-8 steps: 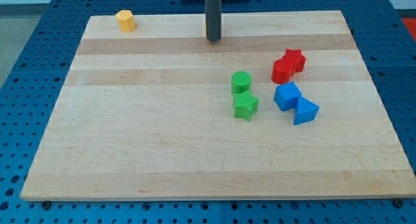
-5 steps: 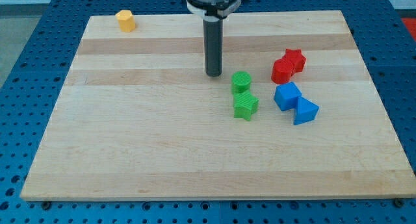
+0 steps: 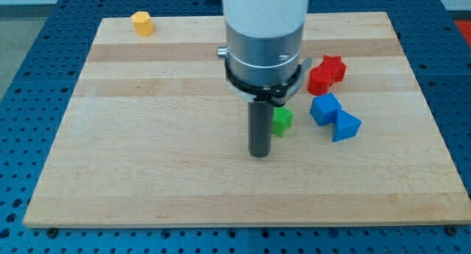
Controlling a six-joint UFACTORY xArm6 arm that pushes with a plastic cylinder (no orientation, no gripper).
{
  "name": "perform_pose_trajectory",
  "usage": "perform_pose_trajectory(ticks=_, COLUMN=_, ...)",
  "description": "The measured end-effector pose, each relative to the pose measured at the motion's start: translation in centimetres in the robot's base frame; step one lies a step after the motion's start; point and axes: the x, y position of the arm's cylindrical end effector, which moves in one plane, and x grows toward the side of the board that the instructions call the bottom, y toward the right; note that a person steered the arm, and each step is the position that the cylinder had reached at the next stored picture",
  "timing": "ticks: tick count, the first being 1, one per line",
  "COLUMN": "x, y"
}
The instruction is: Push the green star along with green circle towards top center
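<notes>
My tip (image 3: 258, 154) rests on the wooden board (image 3: 147, 166), just below and to the left of the green star (image 3: 282, 121). Only the star's right part shows beside the rod. The arm's body hides the green circle, so I cannot see it. The tip stands close to the star; I cannot tell whether it touches it.
A red star (image 3: 335, 65) and another red block (image 3: 319, 81) sit at the view's right. A blue cube (image 3: 324, 109) and a blue triangular block (image 3: 346, 126) lie below them. A yellow block (image 3: 142, 23) sits at the top left corner.
The arm has come down the view from the top centre, past the left of the green blocks, to just below left of the green star. The arm now covers the green circle.
</notes>
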Motion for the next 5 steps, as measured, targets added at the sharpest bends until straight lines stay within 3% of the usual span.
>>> perform_pose_trajectory(ticks=5, x=-6.2, y=6.4)
